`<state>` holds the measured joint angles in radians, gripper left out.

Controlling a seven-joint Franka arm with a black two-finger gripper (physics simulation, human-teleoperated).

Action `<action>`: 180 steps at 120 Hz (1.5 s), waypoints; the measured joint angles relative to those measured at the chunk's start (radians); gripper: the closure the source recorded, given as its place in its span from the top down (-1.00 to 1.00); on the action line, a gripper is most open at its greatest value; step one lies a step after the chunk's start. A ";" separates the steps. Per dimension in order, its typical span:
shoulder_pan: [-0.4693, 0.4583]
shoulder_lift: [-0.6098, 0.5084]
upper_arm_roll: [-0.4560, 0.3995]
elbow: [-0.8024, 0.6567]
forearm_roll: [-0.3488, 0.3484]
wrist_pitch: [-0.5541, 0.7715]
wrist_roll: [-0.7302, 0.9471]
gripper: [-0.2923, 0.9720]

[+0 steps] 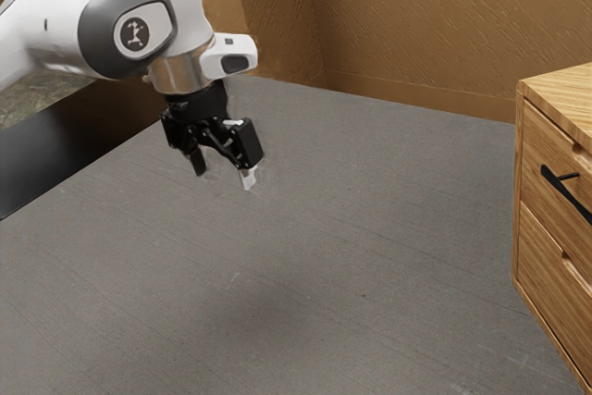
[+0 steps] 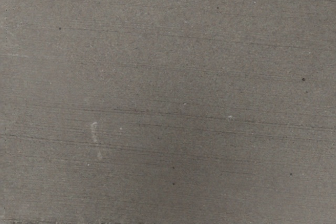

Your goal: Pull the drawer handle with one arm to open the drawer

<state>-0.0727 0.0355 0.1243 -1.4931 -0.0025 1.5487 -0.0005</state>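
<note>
You face a matte grey, finely scratched table (image 1: 351, 265). At the exterior view's right, a grainy wooden cabinet (image 1: 546, 265) is cut off by the frame, so its top drawer (image 1: 548, 147) and thin black bar handle (image 1: 566, 190) show only partly. Your black gripper (image 1: 223, 176) hangs above the table, well apart from the handle, its fingers spread and empty.

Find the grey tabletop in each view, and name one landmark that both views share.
Exterior view: the grey tabletop runs from below the gripper to the wooden drawer cabinet at the exterior view's right.
Wrist view: the grey tabletop lies under the gripper.
Shared landmark, probably: the pale scuff mark below the gripper.
</note>
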 joint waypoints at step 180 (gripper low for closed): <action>0.017 -0.140 -0.154 -0.177 -0.023 0.568 0.458 0.54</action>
<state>-0.0554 -0.1045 -0.0295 -1.6704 -0.0255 2.1171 0.4577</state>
